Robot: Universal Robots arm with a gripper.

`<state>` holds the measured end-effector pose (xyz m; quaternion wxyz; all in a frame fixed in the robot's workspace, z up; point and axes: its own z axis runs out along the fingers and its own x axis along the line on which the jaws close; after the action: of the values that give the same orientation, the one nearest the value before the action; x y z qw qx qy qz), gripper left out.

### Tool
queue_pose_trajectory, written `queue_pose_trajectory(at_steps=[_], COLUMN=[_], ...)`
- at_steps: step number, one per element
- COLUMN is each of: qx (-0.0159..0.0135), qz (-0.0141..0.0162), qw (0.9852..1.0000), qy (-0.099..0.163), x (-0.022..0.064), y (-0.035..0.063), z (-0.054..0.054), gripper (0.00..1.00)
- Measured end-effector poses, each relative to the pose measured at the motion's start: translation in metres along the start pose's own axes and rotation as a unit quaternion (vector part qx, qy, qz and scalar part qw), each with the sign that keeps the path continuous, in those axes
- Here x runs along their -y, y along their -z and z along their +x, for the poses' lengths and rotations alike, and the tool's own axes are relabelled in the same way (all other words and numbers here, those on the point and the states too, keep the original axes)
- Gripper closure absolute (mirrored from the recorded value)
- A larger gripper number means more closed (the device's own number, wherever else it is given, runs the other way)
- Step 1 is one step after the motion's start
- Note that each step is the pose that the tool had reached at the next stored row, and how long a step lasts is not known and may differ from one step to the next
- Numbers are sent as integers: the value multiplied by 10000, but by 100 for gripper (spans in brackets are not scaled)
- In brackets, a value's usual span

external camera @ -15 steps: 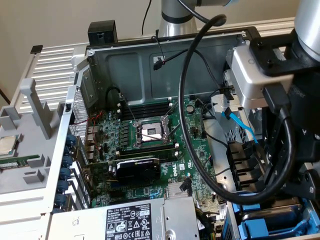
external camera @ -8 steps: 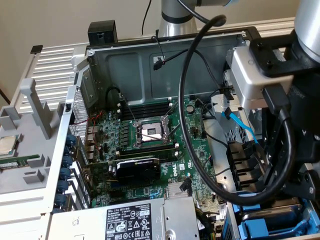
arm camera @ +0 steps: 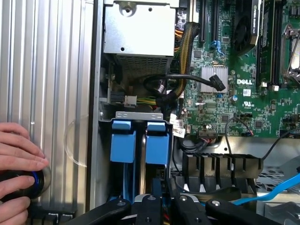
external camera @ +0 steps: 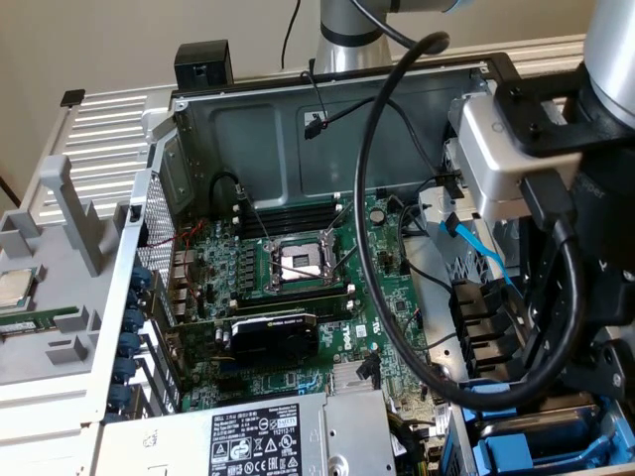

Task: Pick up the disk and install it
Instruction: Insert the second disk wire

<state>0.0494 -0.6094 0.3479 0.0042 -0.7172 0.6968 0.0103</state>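
Exterior view: open PC case (external camera: 298, 119) on its side, motherboard (external camera: 298, 288) exposed with the empty CPU socket (external camera: 298, 263) in the middle and a black graphics card (external camera: 273, 335) just below it. Grey power-supply box (external camera: 268, 441) with a black-and-white label at the lower edge. Robot arm (external camera: 595, 198) comes down on the exterior view's right, over the drive bay corner, with a thick black cable (external camera: 382, 297) looping from it across the board. Blue plastic (external camera: 536, 451) shows in the bay under the arm. Thin blue cable (external camera: 476, 248) lies near the arm. Small square chip (external camera: 15, 288) sits on the grey tray outside the case, on the exterior view's left. Wrist view: gripper (arm camera: 161, 206) sits right over the drive bay, only its black linkages visible, tips hidden, so cannot tell if it is spread or pinching. 2 blue frames stand side by side in the bay; the disk (arm camera: 157, 145) looks like the 1 in line with the gripper, next to the other blue frame (arm camera: 124, 143), silver body hidden, contact unclear. A person's hand (arm camera: 18, 159) rests on a black knob (arm camera: 37, 180) with a blue ring, outside the case wall.
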Motion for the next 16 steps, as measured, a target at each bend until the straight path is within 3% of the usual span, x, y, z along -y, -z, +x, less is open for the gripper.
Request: queue_pose_trajectory(at_steps=[16], qx=[4], qz=[0], qw=[10000], qy=[0], x=[0], y=[-18], z=[6], gripper=[84])
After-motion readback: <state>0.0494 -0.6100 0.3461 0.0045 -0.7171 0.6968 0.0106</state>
